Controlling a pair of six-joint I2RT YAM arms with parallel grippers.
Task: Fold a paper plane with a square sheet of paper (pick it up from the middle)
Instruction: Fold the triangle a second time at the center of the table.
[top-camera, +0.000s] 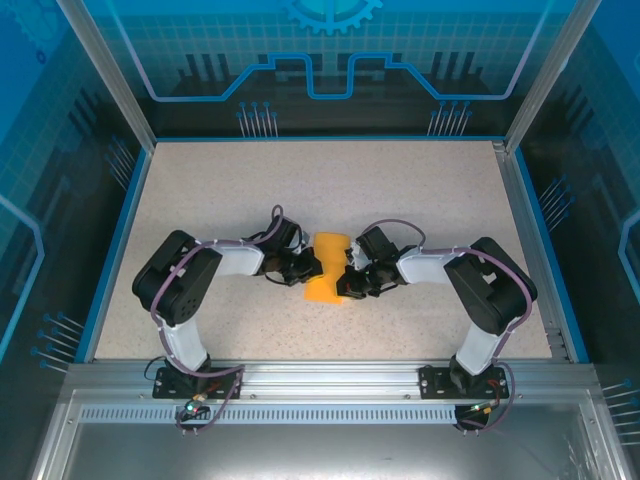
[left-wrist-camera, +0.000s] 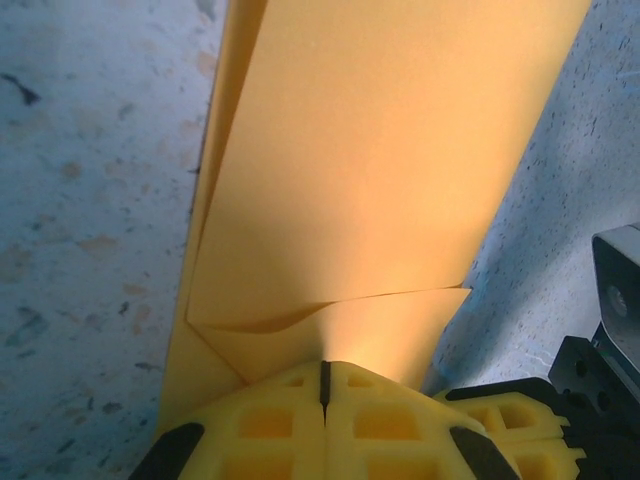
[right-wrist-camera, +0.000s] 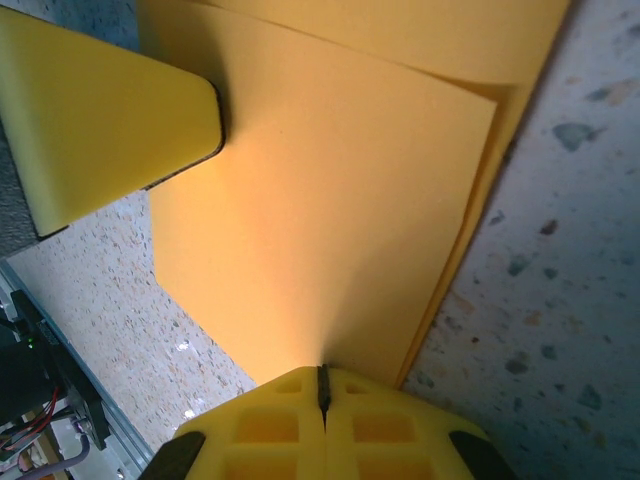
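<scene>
The square sheet of paper (top-camera: 328, 250) is bright orange and lies folded into a narrower layered strip at the middle of the table. My left gripper (top-camera: 310, 268) meets its left side and my right gripper (top-camera: 348, 283) its right side. In the left wrist view the layered paper (left-wrist-camera: 380, 150) runs straight into my shut left gripper (left-wrist-camera: 323, 372), with a raised flap edge just ahead of the tips. In the right wrist view the paper (right-wrist-camera: 330, 200) ends in my shut right gripper (right-wrist-camera: 322, 375), and the left gripper's yellow finger (right-wrist-camera: 110, 120) lies over its left edge.
The speckled tabletop (top-camera: 220, 190) spreads around the paper, bounded by a blue rim (top-camera: 110, 250) and the cage posts. Both arms bend inward from their bases on the metal rail (top-camera: 320, 385) at the near edge. The right gripper's yellow finger (left-wrist-camera: 500, 420) sits close beside my left jaws.
</scene>
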